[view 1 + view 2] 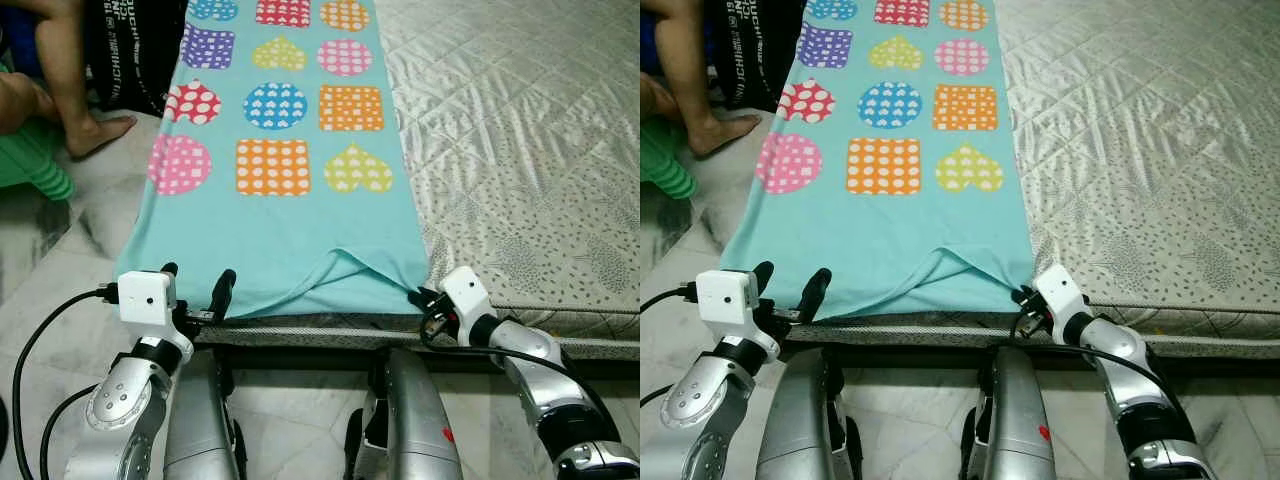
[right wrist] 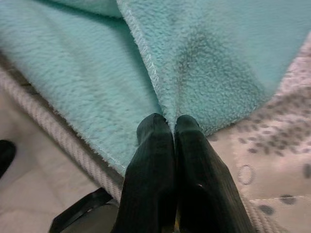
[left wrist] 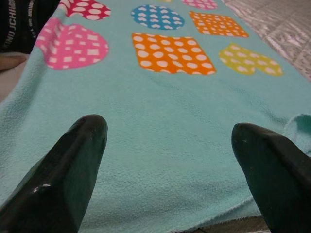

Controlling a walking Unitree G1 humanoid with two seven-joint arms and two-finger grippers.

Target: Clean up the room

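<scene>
The teal blanket (image 1: 290, 230) runs off the top edge of both eye views, so its far end is anyone's guess, and the top row of patterned shapes is sliced through. Left of the blanket, a person's leg (image 1: 70, 80) is cropped above the shin, and the black printed fabric (image 1: 130, 50) beside it is cut too, lettering only partly readable. At the blanket's near right corner, the right pincer (image 1: 428, 300) has the edge pinched between its fingertips. The mattress (image 1: 520, 150) right of the blanket continues past the frame.
</scene>
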